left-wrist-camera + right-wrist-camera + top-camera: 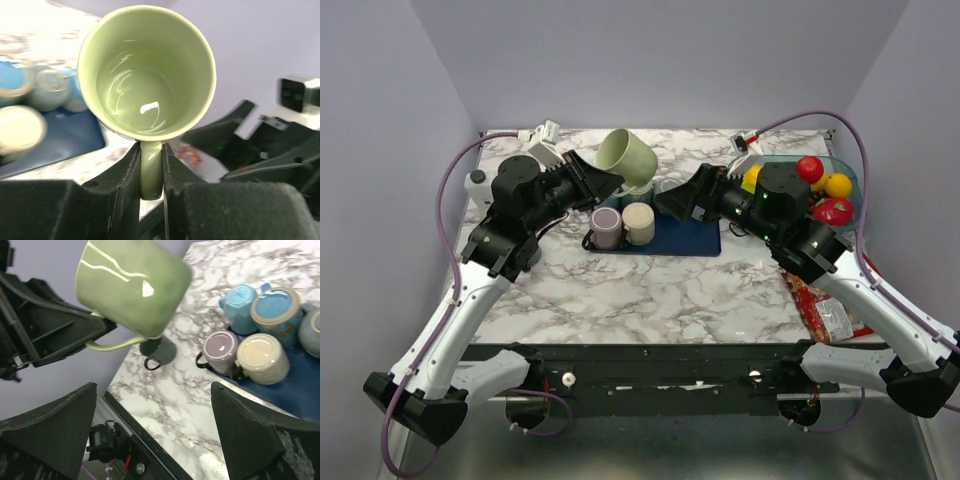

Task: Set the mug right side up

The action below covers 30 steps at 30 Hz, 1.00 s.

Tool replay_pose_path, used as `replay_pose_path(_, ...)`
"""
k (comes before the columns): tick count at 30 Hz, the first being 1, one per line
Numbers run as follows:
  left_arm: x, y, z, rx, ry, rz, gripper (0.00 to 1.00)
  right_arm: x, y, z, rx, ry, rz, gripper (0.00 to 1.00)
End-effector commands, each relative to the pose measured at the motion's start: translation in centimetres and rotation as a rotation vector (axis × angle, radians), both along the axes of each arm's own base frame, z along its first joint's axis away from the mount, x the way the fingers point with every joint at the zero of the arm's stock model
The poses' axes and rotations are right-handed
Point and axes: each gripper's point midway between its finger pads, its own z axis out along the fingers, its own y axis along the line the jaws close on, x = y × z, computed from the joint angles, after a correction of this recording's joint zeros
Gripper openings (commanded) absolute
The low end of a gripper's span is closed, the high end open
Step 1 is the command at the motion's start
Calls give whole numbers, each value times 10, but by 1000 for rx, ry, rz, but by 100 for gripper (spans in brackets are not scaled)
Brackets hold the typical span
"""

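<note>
Two pairs of fingers meet over the back of the worktop [670,290], but only one has work. The left fingers [608,182] are clenched on the handle [151,172] of the green mug [630,155] and hold it in the air, above and just behind the blue tray [695,240] with its cups [606,225]. The right fingers [668,203] are spread wide with nothing in them, just beside the mug's base.

The step in hand looks like the turn itself, followed by setting the mug down. To do it well, roll the left wrist slowly until the rim sits level. A thin handle pinched between flat pads can pivot under the mug's weight. Lower it onto bare worktop beside the tray, away from the cups, and let go only once the base rests flat. The right arm should draw back first so the swing has room.

The mug is neither upside down nor upright. Its long axis is tilted, nearer lying than standing. The mouth faces up and towards the left arm, the base points towards the right arm, and the handle hangs underneath.
</note>
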Motion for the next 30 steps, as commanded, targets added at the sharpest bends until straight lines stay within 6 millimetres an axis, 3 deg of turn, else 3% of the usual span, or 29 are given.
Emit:
replay_pose_path(1,-8,58,-35,314,39,191,0,8,-30,-23,-102,21,-144,100)
replay_pose_path(5,-16,97,-62,439,96,340,0,8,-36,-35,-144,43,-168,100)
replay_pose_path(11,-31,125,-123,510,251,452,0,7,-37,-54,-191,101,-171,100)
replay_pose_path(12,-33,132,-143,540,290,480,0,7,-37,-58,-199,110,-171,100)
replay_pose_path(16,-42,152,-186,618,385,563,0,5,-37,-70,-232,148,-167,100)
replay_pose_path(21,-41,156,-215,629,402,593,0,1,-40,-85,-259,193,-168,100)
replay_pose_path(30,-32,155,-255,634,407,613,0,-5,-47,-91,-263,214,-180,100)
